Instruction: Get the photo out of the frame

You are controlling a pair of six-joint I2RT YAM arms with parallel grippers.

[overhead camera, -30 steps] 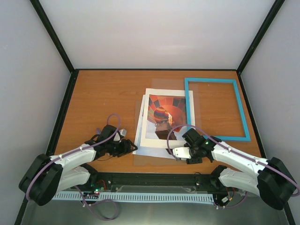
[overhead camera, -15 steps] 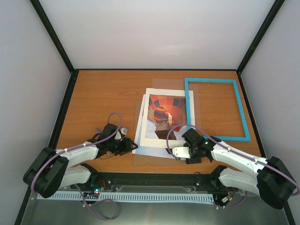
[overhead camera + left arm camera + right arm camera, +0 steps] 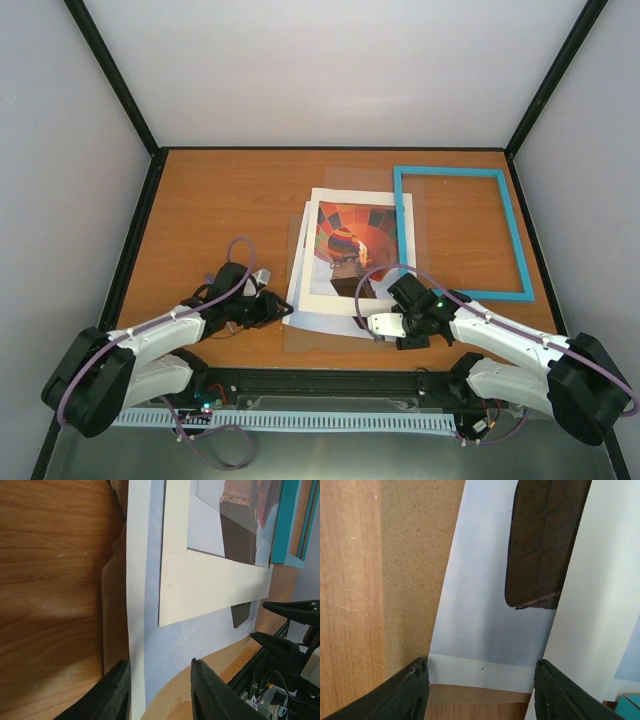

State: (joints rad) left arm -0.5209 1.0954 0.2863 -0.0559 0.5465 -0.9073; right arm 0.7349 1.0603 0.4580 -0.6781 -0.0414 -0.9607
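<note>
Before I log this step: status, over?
Open left hand and right hand at near edge of the photo. It lies outside the frame, under white mat.

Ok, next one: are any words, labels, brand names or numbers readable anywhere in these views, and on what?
None can be read. The photo shows only a balloon picture. The white mat and the frame are plain, with no lettering in any view.

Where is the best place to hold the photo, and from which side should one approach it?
Take the photo by its near strip, the white-bordered part that sticks out from under the white mat. Approach low from the near side: the print lies flat on the brown backing board, and the mat lies over the rest.
</note>
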